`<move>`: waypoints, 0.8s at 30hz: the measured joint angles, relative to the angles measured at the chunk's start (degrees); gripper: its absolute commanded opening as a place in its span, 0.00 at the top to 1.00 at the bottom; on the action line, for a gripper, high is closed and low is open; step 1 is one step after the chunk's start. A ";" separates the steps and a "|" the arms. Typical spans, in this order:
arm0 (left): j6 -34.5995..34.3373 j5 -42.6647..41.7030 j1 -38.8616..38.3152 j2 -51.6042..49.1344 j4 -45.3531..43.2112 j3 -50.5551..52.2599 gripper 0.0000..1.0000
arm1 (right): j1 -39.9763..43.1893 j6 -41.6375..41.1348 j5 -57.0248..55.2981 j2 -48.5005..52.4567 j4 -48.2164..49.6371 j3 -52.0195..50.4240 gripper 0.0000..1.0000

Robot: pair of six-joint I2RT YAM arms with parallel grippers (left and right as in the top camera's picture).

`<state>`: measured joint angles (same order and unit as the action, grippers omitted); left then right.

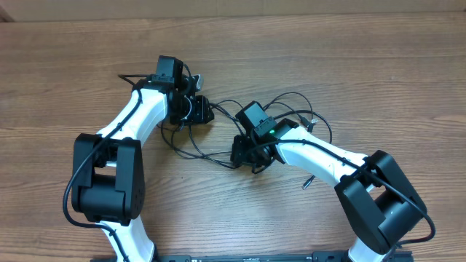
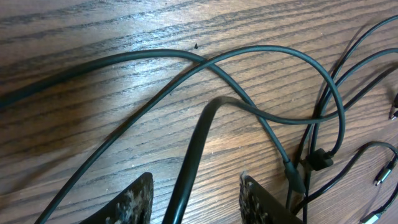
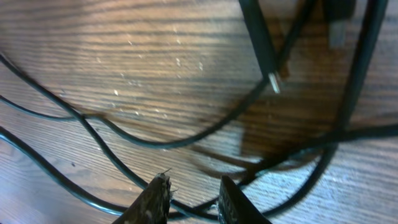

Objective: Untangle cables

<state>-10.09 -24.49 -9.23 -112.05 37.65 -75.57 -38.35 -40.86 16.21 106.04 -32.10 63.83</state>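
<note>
The thin black cables (image 2: 261, 51) lie looped and crossing on the wooden table (image 2: 124, 25). We see one passing between our left gripper's (image 2: 194, 179) wide-parted fingers, ungripped. Our right gripper (image 3: 194, 180) stands narrowly parted over others.

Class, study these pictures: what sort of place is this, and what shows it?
Probably a robotics lab or test bench: a bare wood-grain table, two white robot arms standing at its near edge, and thin black cables tangled between them.
</note>
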 measured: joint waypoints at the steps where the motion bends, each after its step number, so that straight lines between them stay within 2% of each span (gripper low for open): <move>1: 0.00 0.04 0.00 0.00 0.00 0.00 0.55 | 0.00 -0.59 -0.09 0.00 0.46 0.00 0.74; 7: 0.00 0.52 0.00 0.00 0.00 0.00 0.55 | 0.00 -6.45 -0.74 0.00 2.05 0.00 0.71; 10: 0.00 0.72 0.00 0.00 0.00 0.00 0.54 | 0.00 -9.33 -1.75 0.00 1.86 0.00 0.65; 24: 0.00 0.72 0.00 0.00 -0.20 0.00 0.53 | -1.95 -21.88 -9.18 0.00 2.73 0.00 0.65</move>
<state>-10.09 -23.77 -9.23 -112.05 37.45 -75.57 -40.29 -62.74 7.03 106.04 -29.36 63.83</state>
